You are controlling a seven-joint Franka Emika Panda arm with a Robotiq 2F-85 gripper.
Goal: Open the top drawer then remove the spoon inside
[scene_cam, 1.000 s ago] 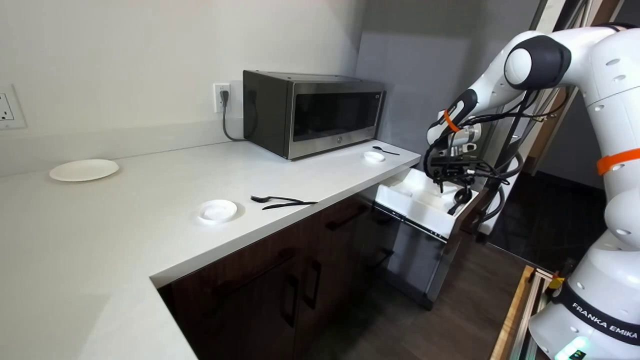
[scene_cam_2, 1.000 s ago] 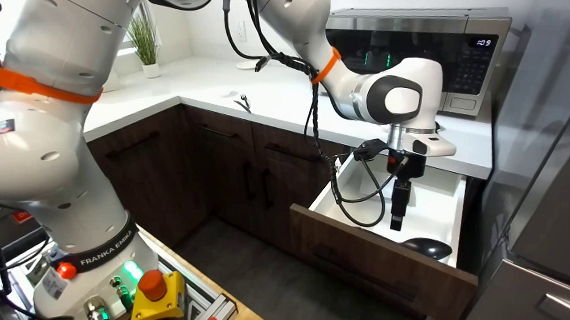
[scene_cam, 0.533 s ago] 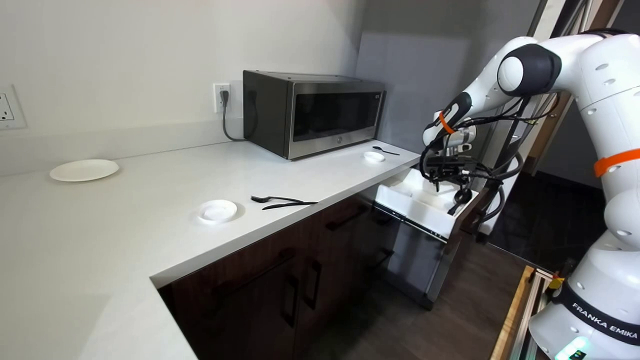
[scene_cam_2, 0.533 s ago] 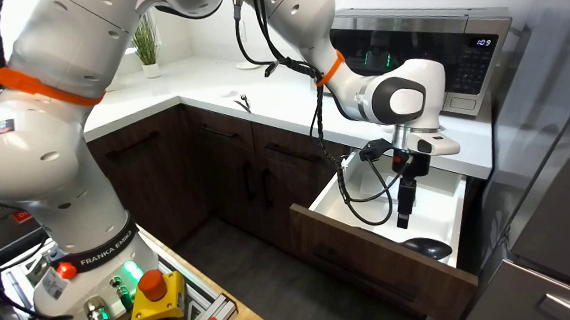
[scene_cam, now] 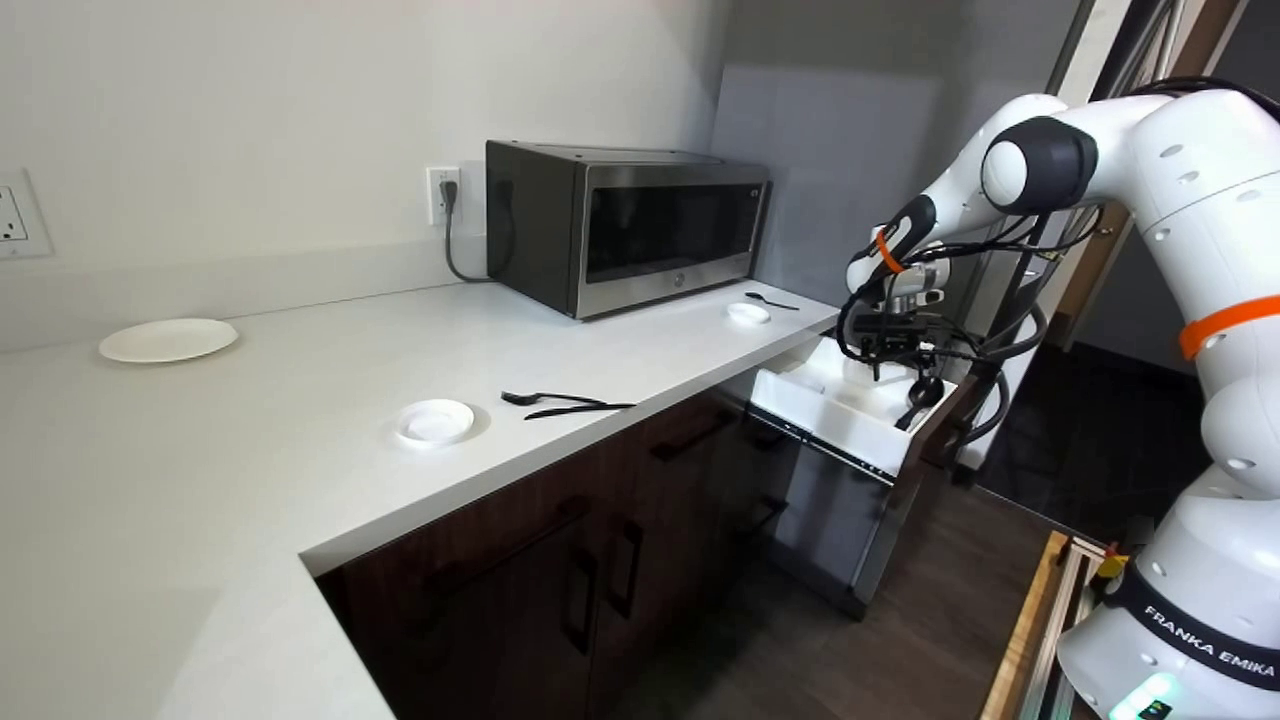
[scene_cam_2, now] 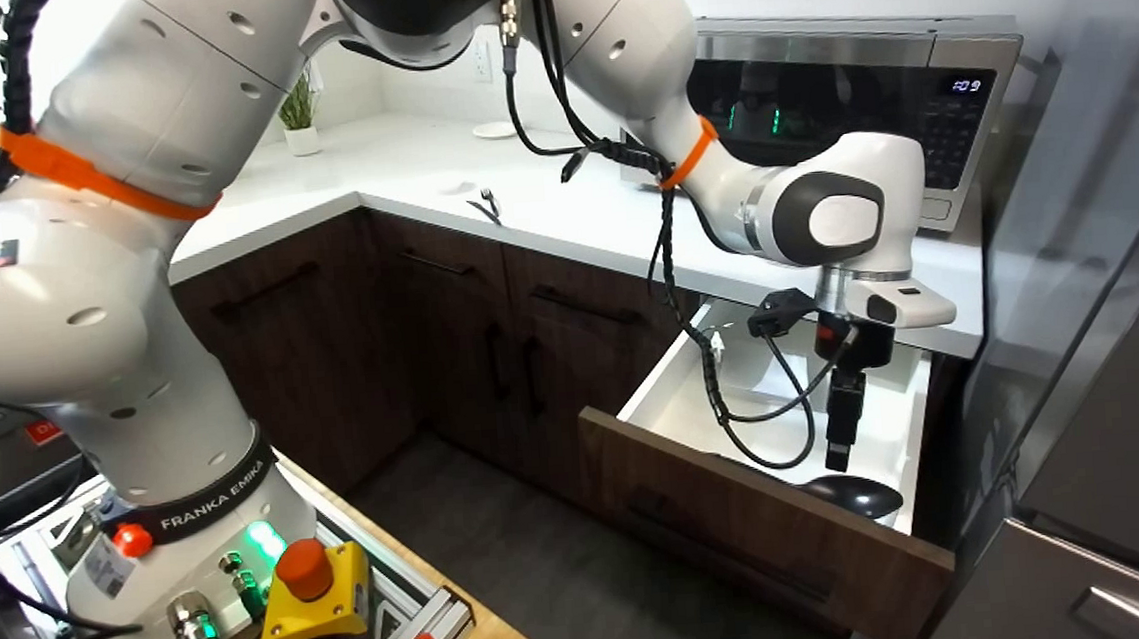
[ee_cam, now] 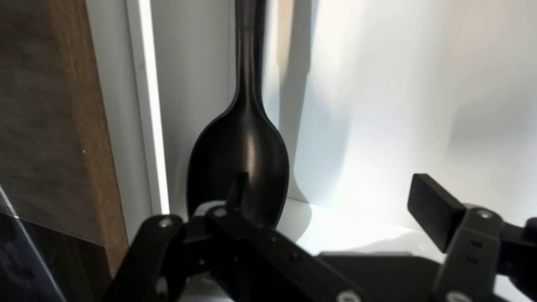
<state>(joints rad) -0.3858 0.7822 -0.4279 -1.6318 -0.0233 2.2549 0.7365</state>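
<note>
White lining of the drawer (scene_cam_2: 670, 393) shows in both exterior views; it stands well out from under the counter (scene_cam: 250, 450). Step one, opening: done, as judged from this. Step two, removal: not done. Black, glossy spoon (ee_cam: 249, 138) lies inside the drawer, along the inner side of its front, bowl toward one end; in the wrist view the handle runs out past the top edge. Jaws: wide apart, holding nothing. In the wrist view one jaw overlaps the bowl and the opposite jaw stands over the white interior, so the spoon is not framed between them; contact with the bowl cannot be told from that angle. In an exterior view the jaws point down into the drawer, just above the bowl. Remaining, by estimate: shift toward the drawer's front to straddle the spoon, lower, close, lift, carry clear. By steps, roughly half complete, with the grasp likely the harder half. Risk noted: bowl looks smooth and broad, so a grip there may slip; neck or handle seems the safer hold.
</note>
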